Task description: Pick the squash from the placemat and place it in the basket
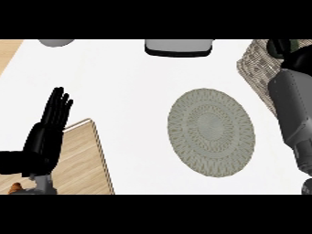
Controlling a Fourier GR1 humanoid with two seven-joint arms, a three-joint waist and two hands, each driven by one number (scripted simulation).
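Note:
The round grey-green woven placemat point(211, 132) lies right of the counter's middle with nothing on it. My right forearm runs up the right edge, and my right hand point(305, 58) hangs over the woven basket point(254, 64) at the top right corner. Its fingers curl round a dark greenish thing, the squash point(280, 46), which is mostly hidden by the hand. My left hand point(47, 132) rests open at the lower left, fingers straight and pointing up, holding nothing.
A grey-and-white object with a black base point(178, 47) stands at the counter's far edge, and a grey rounded object point(56, 42) sits at the top left. A wooden board point(84, 160) lies at the lower left under my left hand.

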